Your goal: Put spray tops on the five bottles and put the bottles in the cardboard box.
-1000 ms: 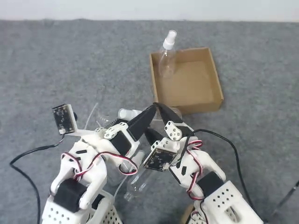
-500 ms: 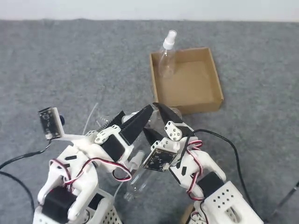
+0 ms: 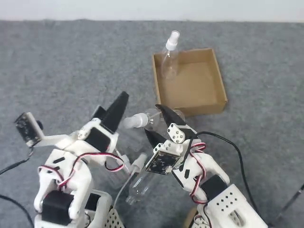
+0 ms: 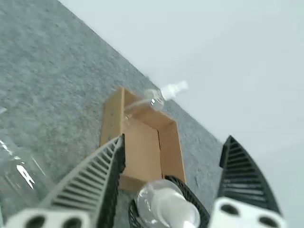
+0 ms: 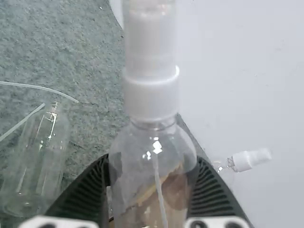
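Right wrist view has the right fingers (image 5: 80,194) clenched round a clear bottle (image 5: 152,156), its spray top (image 5: 149,85) on. Just beside, the left fingers (image 3: 118,105) stand released, holding nothing. Farther off on the carpet (image 3: 71,71), the cardboard box (image 3: 202,109) holds one capped bottle (image 3: 168,59). Boxing seems the step in hand; next, the held bottle needs carrying over the box rim before letting go.

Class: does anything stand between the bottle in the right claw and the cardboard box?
Nothing visible does. Only grey carpet lies between the held bottle and the cardboard box. The capped bottle already inside leans in a far corner.
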Controlling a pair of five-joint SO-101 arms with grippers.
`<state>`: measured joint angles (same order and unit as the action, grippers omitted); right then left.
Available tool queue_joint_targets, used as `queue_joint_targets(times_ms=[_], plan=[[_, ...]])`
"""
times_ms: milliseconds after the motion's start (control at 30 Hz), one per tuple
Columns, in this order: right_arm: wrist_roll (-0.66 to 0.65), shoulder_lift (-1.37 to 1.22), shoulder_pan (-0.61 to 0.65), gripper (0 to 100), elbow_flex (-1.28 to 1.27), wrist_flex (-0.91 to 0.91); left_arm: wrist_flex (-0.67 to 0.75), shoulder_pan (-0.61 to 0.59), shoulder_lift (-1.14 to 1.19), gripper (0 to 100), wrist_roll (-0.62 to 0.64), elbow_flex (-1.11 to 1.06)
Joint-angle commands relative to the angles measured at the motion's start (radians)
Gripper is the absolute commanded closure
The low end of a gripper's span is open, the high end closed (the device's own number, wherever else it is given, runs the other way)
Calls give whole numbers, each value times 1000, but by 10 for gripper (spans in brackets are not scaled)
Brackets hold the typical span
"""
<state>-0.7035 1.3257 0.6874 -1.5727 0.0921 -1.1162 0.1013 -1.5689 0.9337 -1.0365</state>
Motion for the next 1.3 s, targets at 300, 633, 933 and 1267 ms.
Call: queue_joint_targets(times_ms=[300, 633, 933, 1267], plan=[[193, 22, -107, 991, 110, 2, 35, -37, -3, 701, 18, 51], [336, 21, -186, 991, 147, -5, 196, -210, -3, 700, 17, -54], [407, 21, -128, 990, 149, 1, 578, -209, -3, 701, 14, -295], [407, 21, -87, 990, 143, 2, 600, -35, -3, 701, -80, -351]])
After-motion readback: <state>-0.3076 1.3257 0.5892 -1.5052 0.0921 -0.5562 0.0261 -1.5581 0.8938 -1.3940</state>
